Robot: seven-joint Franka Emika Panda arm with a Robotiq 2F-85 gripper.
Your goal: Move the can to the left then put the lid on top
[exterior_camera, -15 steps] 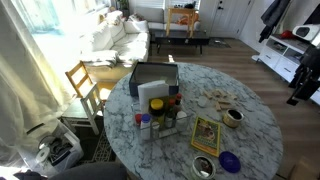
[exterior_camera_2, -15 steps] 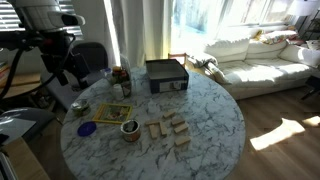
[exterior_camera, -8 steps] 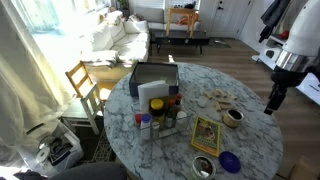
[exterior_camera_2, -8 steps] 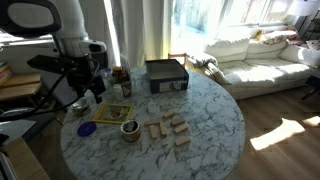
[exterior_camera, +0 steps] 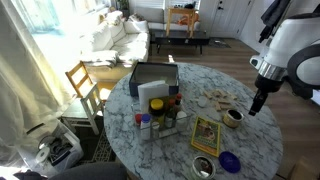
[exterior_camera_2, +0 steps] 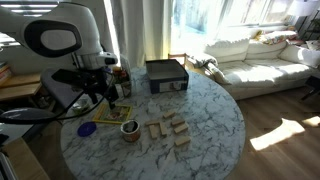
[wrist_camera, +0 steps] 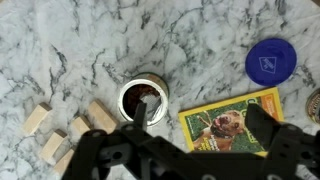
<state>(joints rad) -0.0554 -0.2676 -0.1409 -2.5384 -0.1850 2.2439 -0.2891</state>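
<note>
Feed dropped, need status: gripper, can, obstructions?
Gripper open, hovering by the can, nothing held. Can open-topped on the marble table. Wooden blocks one side, yellow card the other, both close.

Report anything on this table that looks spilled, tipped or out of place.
Nothing stands out. The can stands upright on the marble table with no spill around it. The wooden blocks lie loose beside it, the blue disc lies flat, and the yellow card lies flat at a slight angle.
</note>
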